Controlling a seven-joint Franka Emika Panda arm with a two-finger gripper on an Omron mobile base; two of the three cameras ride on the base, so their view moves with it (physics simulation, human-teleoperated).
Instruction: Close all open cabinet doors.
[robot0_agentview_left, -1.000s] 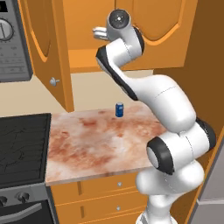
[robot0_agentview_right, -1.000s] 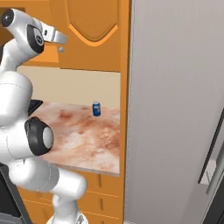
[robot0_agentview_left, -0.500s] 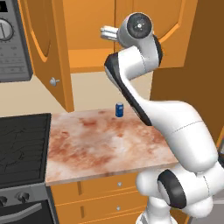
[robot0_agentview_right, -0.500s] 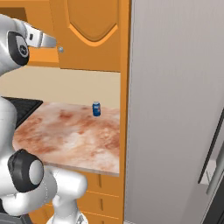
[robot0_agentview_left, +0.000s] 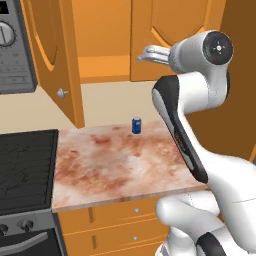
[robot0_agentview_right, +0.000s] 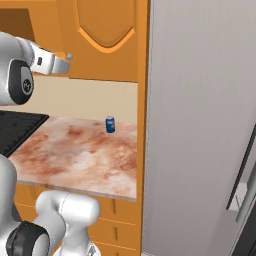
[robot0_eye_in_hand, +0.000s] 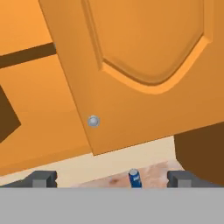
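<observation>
Two tall orange-brown cabinet doors hang above the counter. The left door (robot0_agentview_left: 52, 60) stands swung out wide, its knob (robot0_agentview_left: 62, 93) facing me, and the bare cabinet inside (robot0_agentview_left: 102, 42) shows behind it. The right door (robot0_agentview_left: 170, 37) (robot0_agentview_right: 105, 35) (robot0_eye_in_hand: 144, 65) looks flush with the cabinet. My gripper (robot0_agentview_left: 144, 54) (robot0_agentview_right: 64, 65) (robot0_eye_in_hand: 113, 179) is open and holds nothing. It hovers in front of the right door's lower left corner, just below its round silver knob (robot0_eye_in_hand: 93, 121) (robot0_agentview_right: 70, 57).
A small blue can (robot0_agentview_left: 136, 125) (robot0_agentview_right: 110, 124) (robot0_eye_in_hand: 134, 178) stands at the back of the marbled counter (robot0_agentview_left: 115, 165). To the left are a black stove (robot0_agentview_left: 25, 165) and a microwave (robot0_agentview_left: 12, 50). A tall grey fridge (robot0_agentview_right: 200, 125) closes off the right side.
The arm has swung right and toward the camera. The hand has moved right and a little lower, from the open cabinet gap to the right door's knob. The doors have not moved.
</observation>
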